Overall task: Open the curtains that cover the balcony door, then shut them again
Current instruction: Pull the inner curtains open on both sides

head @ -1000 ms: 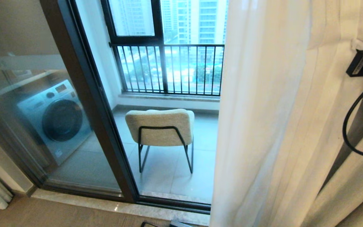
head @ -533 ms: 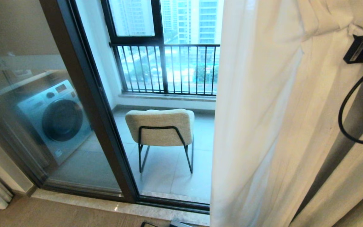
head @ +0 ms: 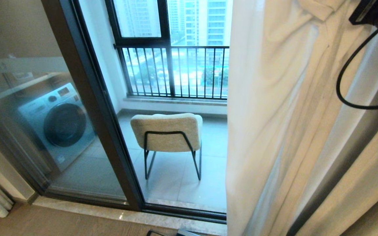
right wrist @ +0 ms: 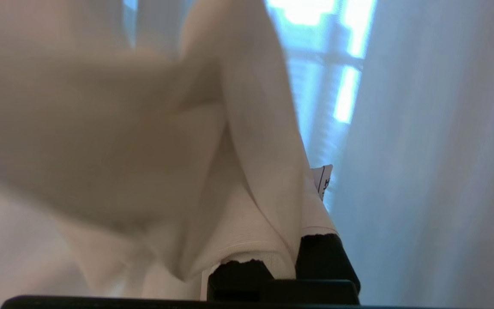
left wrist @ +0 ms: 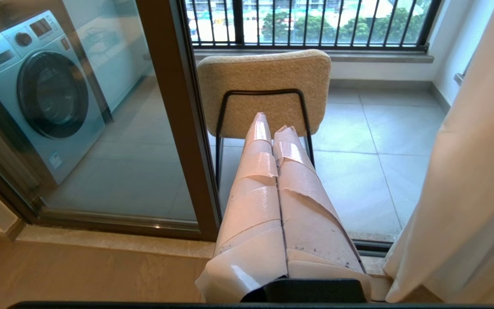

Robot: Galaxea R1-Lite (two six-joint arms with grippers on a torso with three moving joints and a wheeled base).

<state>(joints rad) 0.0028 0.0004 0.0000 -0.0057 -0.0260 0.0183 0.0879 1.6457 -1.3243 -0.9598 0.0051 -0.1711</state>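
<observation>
Cream-beige woven curtains (head: 284, 114) hang bunched right of the dark-framed glass balcony door (head: 87, 98), a fold clamped in my right gripper (right wrist: 283, 253). Best keep the pinch firm and pull level along the rail; left gripper (left wrist: 272, 128) idles, fingers together.

Inspector: You'll see the left gripper (left wrist: 272, 124) has two long tapered fingers (left wrist: 255, 189) wrapped in overlapping bands of glossy pale tape, torn at the edges and speckled with dark spots near the base.

Operator: And the mount?

Inspector: Black, flat-edged, below both fingers. Your right gripper (right wrist: 287, 257) shows black finger bases with ragged pale tape above them and a small white printed tag alongside. In the head view, the right arm's black housing (head: 377, 14) carries a pale label strip, and a thin black cable (head: 348, 88) loops beneath it.
</observation>
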